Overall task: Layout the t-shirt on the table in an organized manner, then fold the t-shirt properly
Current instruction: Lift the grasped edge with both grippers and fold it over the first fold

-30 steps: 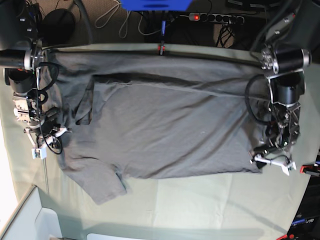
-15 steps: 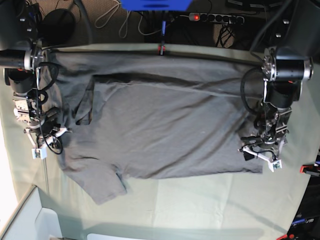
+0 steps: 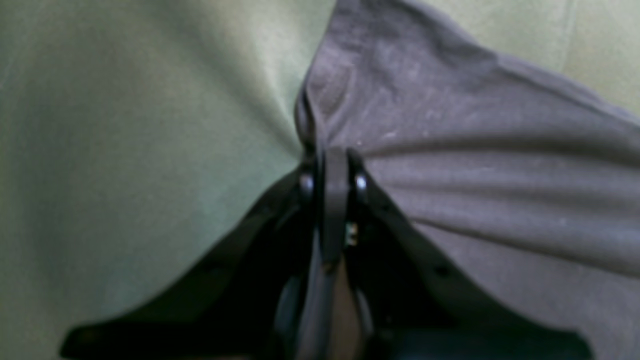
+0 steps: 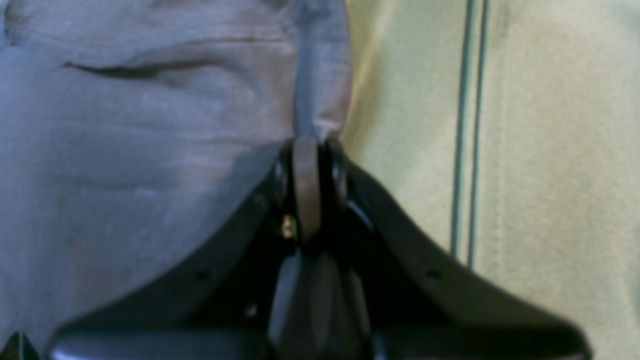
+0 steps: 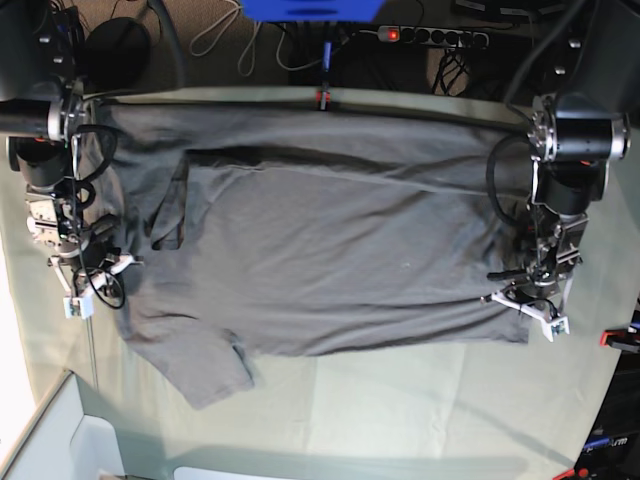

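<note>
Plain grey cotton short-sleeved t-shirt [image 5: 320,250] lies partly folded across pale green cloth-covered table [image 5: 420,400], one sleeve at near left. Left gripper [image 3: 332,160] at shirt's right edge, fingers closed, pinching the hem fabric. Right gripper [image 4: 310,145] at left edge, jaws closed on a fold of shirt, prob. near the shoulder, wrist view blurry. Red clamp [image 5: 322,98] on table's far edge.

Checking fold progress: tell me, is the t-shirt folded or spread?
Partly folded. The t-shirt lies flat across the table, one sleeve sticking out, far side folded in; both grippers pinch its edges.
</note>
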